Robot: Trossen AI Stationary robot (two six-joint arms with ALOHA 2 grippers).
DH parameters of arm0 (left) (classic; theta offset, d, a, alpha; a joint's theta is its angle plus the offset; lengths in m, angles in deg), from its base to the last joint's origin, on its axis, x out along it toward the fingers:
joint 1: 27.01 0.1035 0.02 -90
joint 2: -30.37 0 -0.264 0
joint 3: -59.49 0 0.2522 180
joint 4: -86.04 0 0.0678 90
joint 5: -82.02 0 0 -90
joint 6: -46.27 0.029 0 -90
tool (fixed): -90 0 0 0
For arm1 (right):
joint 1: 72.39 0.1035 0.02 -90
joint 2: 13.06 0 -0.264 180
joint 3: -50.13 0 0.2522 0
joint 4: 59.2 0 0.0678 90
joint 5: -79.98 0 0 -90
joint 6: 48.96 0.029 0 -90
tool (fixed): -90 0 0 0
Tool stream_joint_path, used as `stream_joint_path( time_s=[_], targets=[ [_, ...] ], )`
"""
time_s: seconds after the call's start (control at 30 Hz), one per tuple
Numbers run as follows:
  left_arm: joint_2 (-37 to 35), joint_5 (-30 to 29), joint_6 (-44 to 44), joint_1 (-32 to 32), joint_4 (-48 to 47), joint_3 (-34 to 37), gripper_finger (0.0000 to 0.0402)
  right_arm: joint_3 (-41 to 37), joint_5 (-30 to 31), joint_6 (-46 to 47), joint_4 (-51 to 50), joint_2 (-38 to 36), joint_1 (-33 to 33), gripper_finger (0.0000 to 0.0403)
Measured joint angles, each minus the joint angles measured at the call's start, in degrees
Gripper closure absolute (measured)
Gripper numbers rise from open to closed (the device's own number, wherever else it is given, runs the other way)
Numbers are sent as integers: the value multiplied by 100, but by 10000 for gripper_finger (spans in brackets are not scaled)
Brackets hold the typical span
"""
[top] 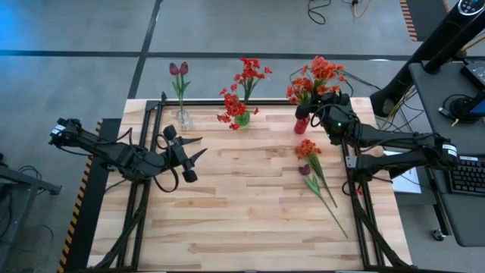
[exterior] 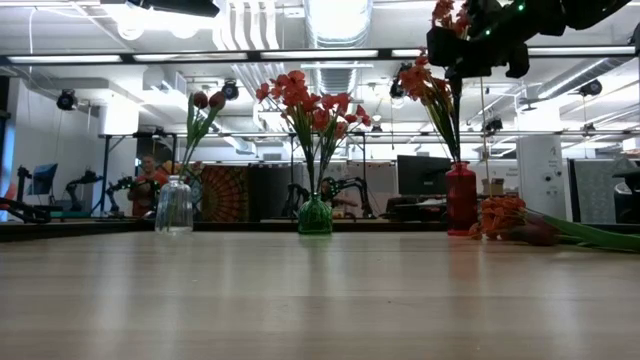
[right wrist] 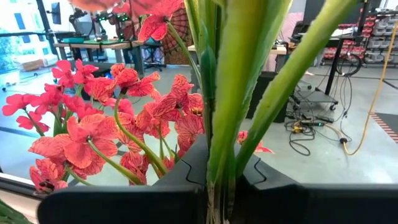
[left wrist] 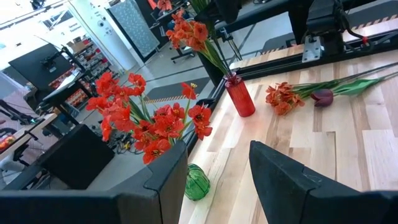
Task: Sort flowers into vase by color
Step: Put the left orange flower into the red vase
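Note:
Three vases stand along the table's far edge. A clear vase (top: 184, 119) holds maroon tulips (top: 179, 70). A green vase (top: 242, 118) holds red blooms (top: 246, 76). A red vase (top: 301, 125) holds orange blooms (top: 317, 76). One orange flower (top: 307, 148) and one maroon tulip (top: 305, 170) lie flat on the table near its right side, stems pointing toward the near edge. My right gripper (top: 327, 108) is above the red vase, shut on green stems. My left gripper (top: 189, 148) hovers open over the table's left part, touching nothing. My right gripper (right wrist: 221, 180) pinches the green stems (right wrist: 219, 143) of the orange flowers between its two fingers, high up just below the blooms. The fingers lie across the stems, coming level from the table's right. The stems stand nearly upright and run down into the red vase (exterior: 460, 200).
The table's near half is bare wood (top: 242, 220) except for the flower stems on the right. Black frame rails (top: 144, 197) run along the left and right sides. In the left wrist view the green vase (left wrist: 198, 182) is just beyond my left fingers. Desks, monitors and a person (exterior: 150, 180) show in the room beyond.

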Motion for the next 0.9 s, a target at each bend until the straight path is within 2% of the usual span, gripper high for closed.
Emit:
stream_joint_path(
  time_s=[0.9],
  targets=[
    [0, 0, -1, 8, -2, 0, 245, -72, 44, 4, -7, 14, -1, 385]
  ],
)
